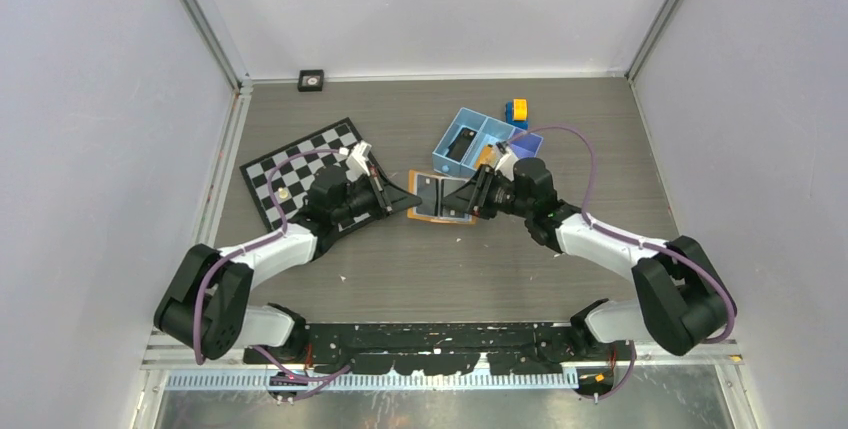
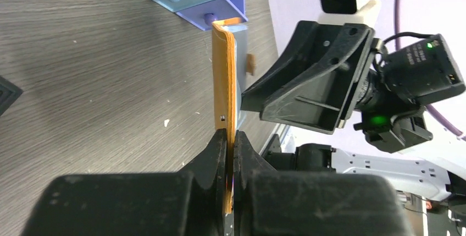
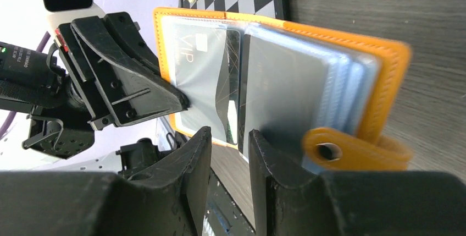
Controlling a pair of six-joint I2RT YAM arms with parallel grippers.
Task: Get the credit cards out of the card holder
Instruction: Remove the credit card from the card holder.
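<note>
Left wrist: jaws pinch flat, possibly leather card holder [image 2: 224, 71].

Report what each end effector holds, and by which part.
Left end effector pinches the card holder by its orange cover's edge. Right end effector straddles the edge of an inner sleeve, jaws apart, not visibly clamped.

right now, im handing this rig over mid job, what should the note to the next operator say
Left claw: shut on the edge of the open card holder, mid-table.
Right claw: open, poised at the edge of the clear sleeves, gripping nothing.
Done: holder opened; the VIP card sits in its sleeve, no card seen outside.
Left: pinch each card and pull it out.
</note>
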